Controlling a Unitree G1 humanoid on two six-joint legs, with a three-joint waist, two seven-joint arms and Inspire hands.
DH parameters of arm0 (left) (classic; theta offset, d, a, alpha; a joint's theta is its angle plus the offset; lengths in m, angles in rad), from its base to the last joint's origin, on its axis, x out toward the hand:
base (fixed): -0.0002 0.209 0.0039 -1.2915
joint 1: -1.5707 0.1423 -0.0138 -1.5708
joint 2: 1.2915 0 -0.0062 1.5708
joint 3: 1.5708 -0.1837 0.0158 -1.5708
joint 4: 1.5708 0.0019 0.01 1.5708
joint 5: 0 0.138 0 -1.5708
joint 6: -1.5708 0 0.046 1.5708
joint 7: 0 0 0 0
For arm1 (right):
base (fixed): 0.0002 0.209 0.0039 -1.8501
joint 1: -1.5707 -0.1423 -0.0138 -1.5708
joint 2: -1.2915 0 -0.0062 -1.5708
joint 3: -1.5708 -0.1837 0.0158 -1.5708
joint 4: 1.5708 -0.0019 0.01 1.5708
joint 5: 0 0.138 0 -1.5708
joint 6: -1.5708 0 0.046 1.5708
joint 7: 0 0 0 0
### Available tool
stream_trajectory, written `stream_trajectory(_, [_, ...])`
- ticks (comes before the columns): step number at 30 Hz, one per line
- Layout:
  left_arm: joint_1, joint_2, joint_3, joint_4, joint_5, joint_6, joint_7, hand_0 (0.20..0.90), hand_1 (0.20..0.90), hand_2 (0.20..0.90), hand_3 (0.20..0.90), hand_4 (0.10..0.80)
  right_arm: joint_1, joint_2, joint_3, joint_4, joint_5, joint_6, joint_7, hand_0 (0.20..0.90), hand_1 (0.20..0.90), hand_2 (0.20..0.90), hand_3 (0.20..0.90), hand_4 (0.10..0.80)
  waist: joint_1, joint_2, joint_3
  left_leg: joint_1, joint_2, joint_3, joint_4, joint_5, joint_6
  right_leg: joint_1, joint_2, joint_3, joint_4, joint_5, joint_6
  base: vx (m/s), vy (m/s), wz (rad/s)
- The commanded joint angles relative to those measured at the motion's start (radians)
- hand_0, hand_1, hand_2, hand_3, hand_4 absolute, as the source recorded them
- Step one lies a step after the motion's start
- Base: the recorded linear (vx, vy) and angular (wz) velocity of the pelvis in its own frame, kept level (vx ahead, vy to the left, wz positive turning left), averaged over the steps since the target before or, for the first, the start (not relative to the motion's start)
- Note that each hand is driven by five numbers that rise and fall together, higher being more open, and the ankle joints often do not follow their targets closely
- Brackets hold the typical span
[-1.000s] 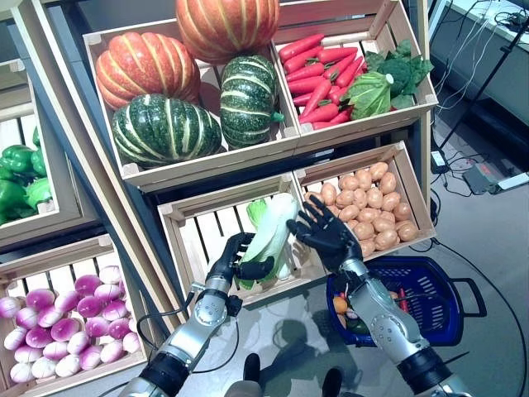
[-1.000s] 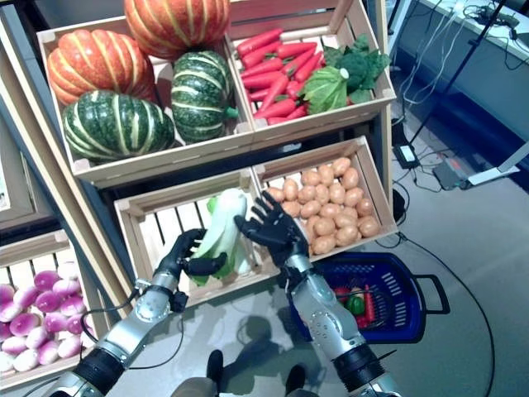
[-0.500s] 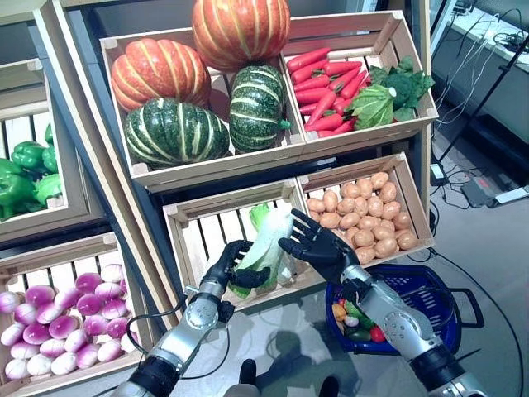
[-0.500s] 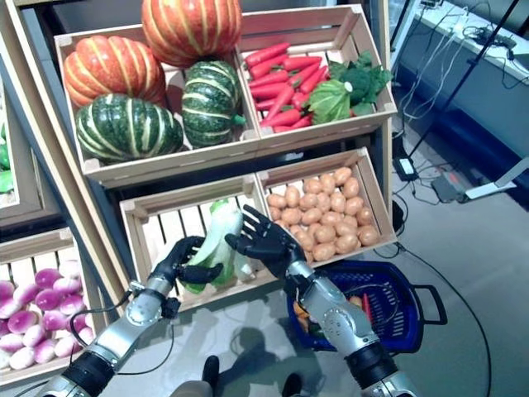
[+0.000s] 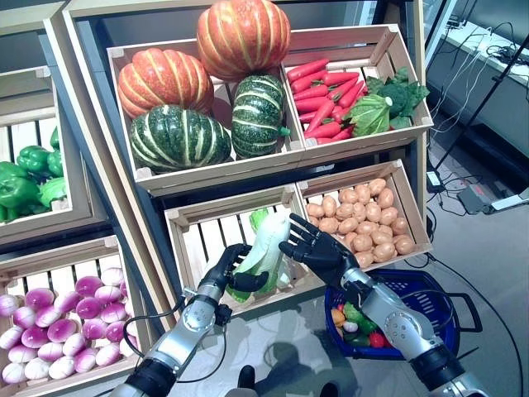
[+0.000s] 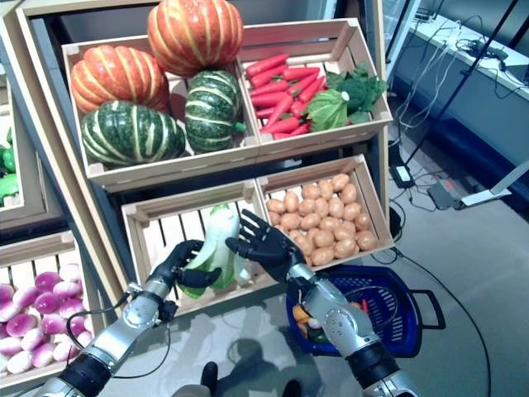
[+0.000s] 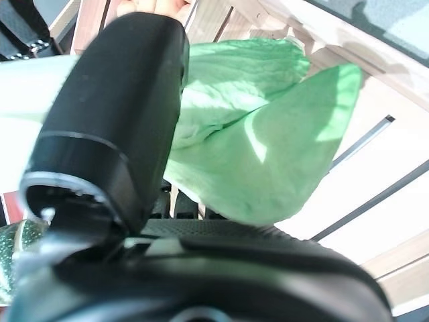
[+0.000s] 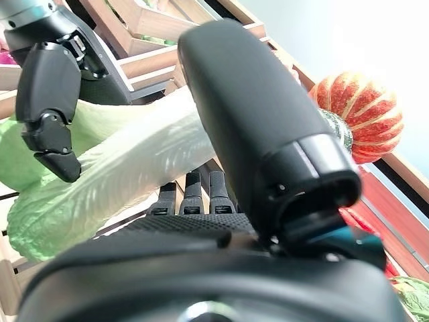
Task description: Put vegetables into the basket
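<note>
Head stereo pair looking down, wrist cameras close on cabbage (image 7: 268,154)

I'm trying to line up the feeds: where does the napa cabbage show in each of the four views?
Left eye view: napa cabbage at centre, over the slatted crate, gripped by the left hand.
Right eye view: centre-left, the open right hand against it.
Left wrist view: green leaves past the thumb.
Right wrist view: pale stalk beyond the fingers.
Shared landmark: the slatted crate.

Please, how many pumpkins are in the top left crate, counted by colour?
Orange pumpkins: 2
Green striped pumpkins: 2
Total: 4
</note>
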Motion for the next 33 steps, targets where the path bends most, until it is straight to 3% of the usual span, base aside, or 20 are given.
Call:
stream_trajectory(1, [-0.14,-0.035,-0.049,-0.062,0.06,-0.169,0.02,0.3,0.3,0.3,0.3,0.4,-0.115,0.172,0.071,-0.041,0.121,-0.059,0.073,0.9,0.9,0.9,0.9,0.8,0.003,-0.038,-0.062,0.033,-0.048,0.003,0.001,-0.1,-0.006,0.025,-0.053,0.02,0.001,-0.002,0.035,0.0,0.0,0.0])
stream_trajectory(10, [-0.145,-0.026,-0.049,-0.077,0.078,-0.166,0.036,0.3,0.3,0.3,0.3,0.4,-0.103,0.177,0.063,0.004,0.122,-0.027,-0.054,0.9,0.9,0.9,0.9,0.8,-0.005,-0.035,-0.06,0.034,-0.048,0.006,0.001,-0.1,-0.005,0.02,-0.053,0.031,0.001,0.001,0.035,0.0,0.0,0.0])
stream_trajectory(17, [-0.155,-0.009,-0.057,-0.091,0.107,-0.164,0.03,0.3,0.3,0.3,0.3,0.4,-0.109,0.168,0.078,0.04,0.105,0.073,-0.09,0.9,0.9,0.9,0.9,0.8,-0.009,-0.036,-0.058,0.037,-0.048,0.008,0.001,-0.101,-0.003,0.02,-0.051,0.04,0.001,0.002,0.035,0.0,-0.001,0.0])
stream_trajectory(25, [-0.159,0.003,-0.061,-0.098,0.109,-0.17,-0.008,0.3,0.3,0.3,0.3,0.4,-0.128,0.169,0.108,0.062,0.128,0.195,0.015,0.9,0.9,0.9,0.9,0.8,-0.002,-0.043,-0.06,0.044,-0.046,0.004,0.001,-0.104,-0.004,0.026,-0.048,0.044,0.001,-0.001,0.033,0.008,-0.008,-0.03])
stream_trajectory(33, [-0.144,0.014,-0.066,-0.111,0.101,-0.179,-0.068,0.3,0.3,0.3,0.3,0.4,-0.13,0.163,0.138,0.062,0.12,0.248,0.111,0.9,0.9,0.9,0.9,0.8,0.005,-0.046,-0.071,0.046,-0.046,0.0,0.001,-0.105,-0.005,0.029,-0.046,0.044,0.001,-0.002,0.034,0.0,0.0,0.0])
